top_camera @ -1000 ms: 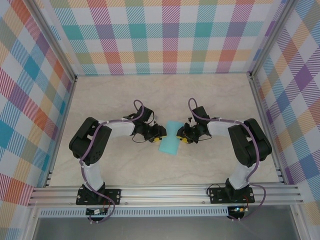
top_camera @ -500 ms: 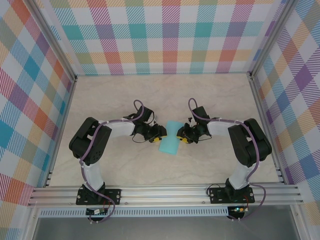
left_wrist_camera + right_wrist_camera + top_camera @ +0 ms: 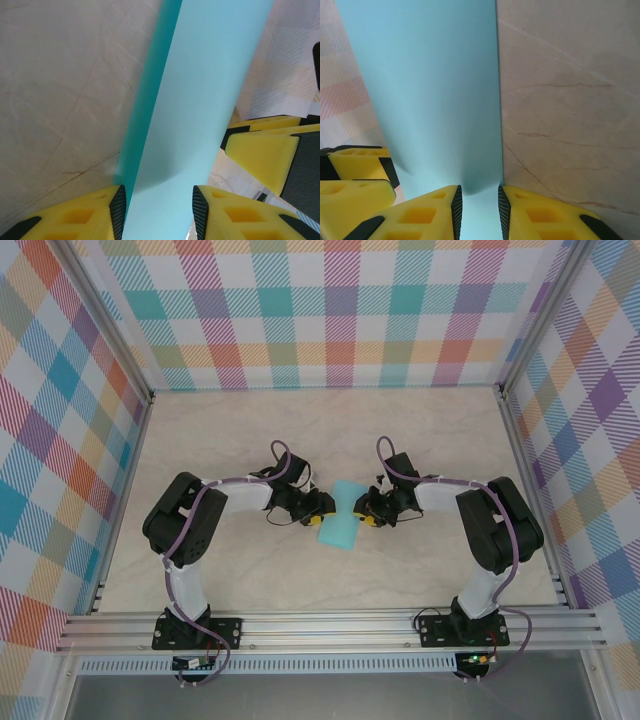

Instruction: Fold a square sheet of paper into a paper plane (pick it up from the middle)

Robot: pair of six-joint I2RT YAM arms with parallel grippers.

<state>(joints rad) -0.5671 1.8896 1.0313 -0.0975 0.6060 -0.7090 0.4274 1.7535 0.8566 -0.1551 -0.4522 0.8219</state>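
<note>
Your left hand (image 3: 322, 507) has edged slightly rightward since a second ago. Its jaws, partly apart, clasp the thin turquoise-cyan square sheet of paper (image 3: 340, 525) — your right hand (image 3: 366, 515) pinches the opposite edge more narrowly, and the sheet sits unmoved at the middle of the pale marbled tabletop (image 3: 250, 440).

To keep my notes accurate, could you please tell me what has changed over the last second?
The left arm shifted slightly rightward, carrying the left pincer a touch closer to the square sheet of paper. The sheet, the right arm and the right pincer stayed where they were; no visible grasp or release.
</note>
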